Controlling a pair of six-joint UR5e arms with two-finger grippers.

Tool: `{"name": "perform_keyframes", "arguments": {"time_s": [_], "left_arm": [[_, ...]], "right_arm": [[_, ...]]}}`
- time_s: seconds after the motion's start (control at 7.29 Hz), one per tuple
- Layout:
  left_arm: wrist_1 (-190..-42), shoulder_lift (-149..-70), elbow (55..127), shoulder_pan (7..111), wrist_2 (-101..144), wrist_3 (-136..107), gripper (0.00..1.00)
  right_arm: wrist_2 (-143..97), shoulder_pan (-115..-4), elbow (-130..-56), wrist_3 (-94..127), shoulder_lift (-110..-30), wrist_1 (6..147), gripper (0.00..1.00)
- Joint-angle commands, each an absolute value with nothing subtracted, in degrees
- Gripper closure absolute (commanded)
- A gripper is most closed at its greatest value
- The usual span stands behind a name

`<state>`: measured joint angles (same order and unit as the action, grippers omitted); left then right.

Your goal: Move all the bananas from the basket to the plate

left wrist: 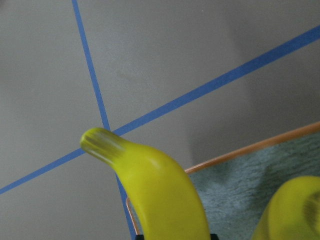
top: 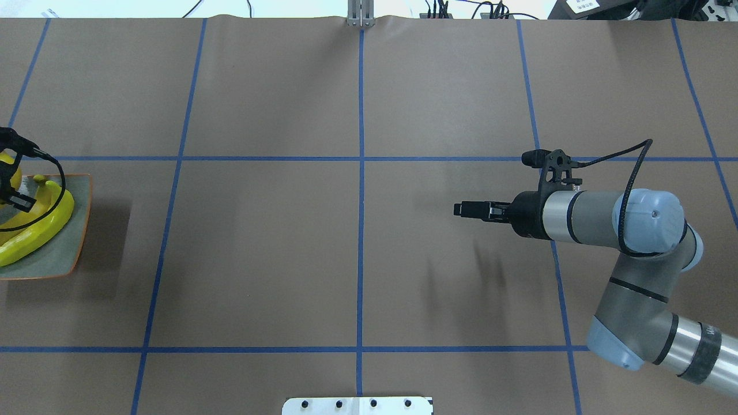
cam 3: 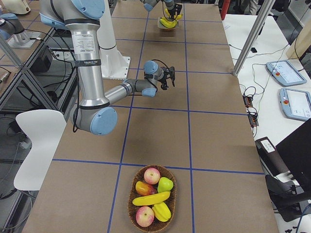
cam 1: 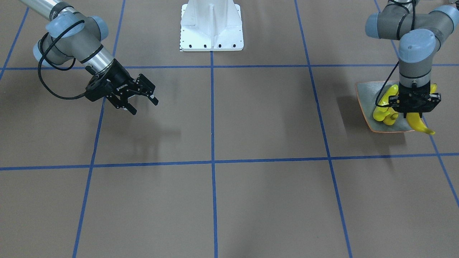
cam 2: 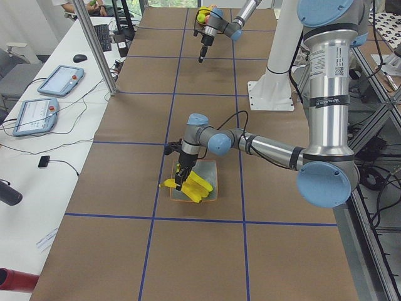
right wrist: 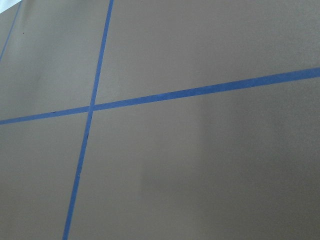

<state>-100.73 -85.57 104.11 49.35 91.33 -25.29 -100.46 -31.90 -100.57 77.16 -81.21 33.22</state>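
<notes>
The grey-green plate [cam 1: 363, 94] with an orange rim lies at the table's end on my left side. Yellow bananas [cam 1: 383, 107] rest on it. My left gripper [cam 1: 415, 111] hangs just above the plate's edge, shut on another banana [cam 1: 420, 124] whose tip reaches past the rim. The left wrist view shows that banana [left wrist: 160, 190] over the plate's corner [left wrist: 240, 150]. The basket [cam 3: 130, 199] stands at the opposite end and holds one banana [cam 3: 150, 198]. My right gripper [cam 1: 145, 106] floats open and empty above bare table.
In the basket there are also red apples [cam 3: 152, 175], a green apple [cam 3: 165, 184] and a yellow fruit [cam 3: 162, 211]. The white robot base [cam 1: 211, 25] stands at the table's middle edge. Blue tape lines cross the brown table top [top: 357, 253].
</notes>
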Motion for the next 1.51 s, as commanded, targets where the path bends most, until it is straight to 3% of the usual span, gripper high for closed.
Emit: {"name": "perform_keyframes", "arguments": {"time_s": [0.0, 0.14, 0.55, 0.96, 1.37], "left_arm": [[-100.7, -85.5, 104.1, 49.1, 91.3, -25.4, 0.19], [-100.7, -85.6, 104.2, 49.1, 91.3, -25.4, 0.01], [-100.5, -85.8, 107.3, 49.2, 91.9, -25.1, 0.01], [-90.0, -86.7, 119.1, 50.4, 96.0, -22.0, 0.01], [-86.7, -93.1, 120.2, 50.0, 102.7, -28.4, 0.01]], "right_arm": [[-100.5, -31.9, -101.2, 77.3, -81.2, 33.2, 0.00], [-100.5, -31.9, -101.3, 78.0, -81.1, 32.9, 0.00], [-100.1, -31.9, -102.5, 79.2, -80.9, 32.9, 0.00], [-99.9, -32.2, -102.9, 79.2, -81.6, 32.9, 0.00], [-100.9, -38.2, -105.8, 79.1, -89.4, 33.7, 0.00]]}}
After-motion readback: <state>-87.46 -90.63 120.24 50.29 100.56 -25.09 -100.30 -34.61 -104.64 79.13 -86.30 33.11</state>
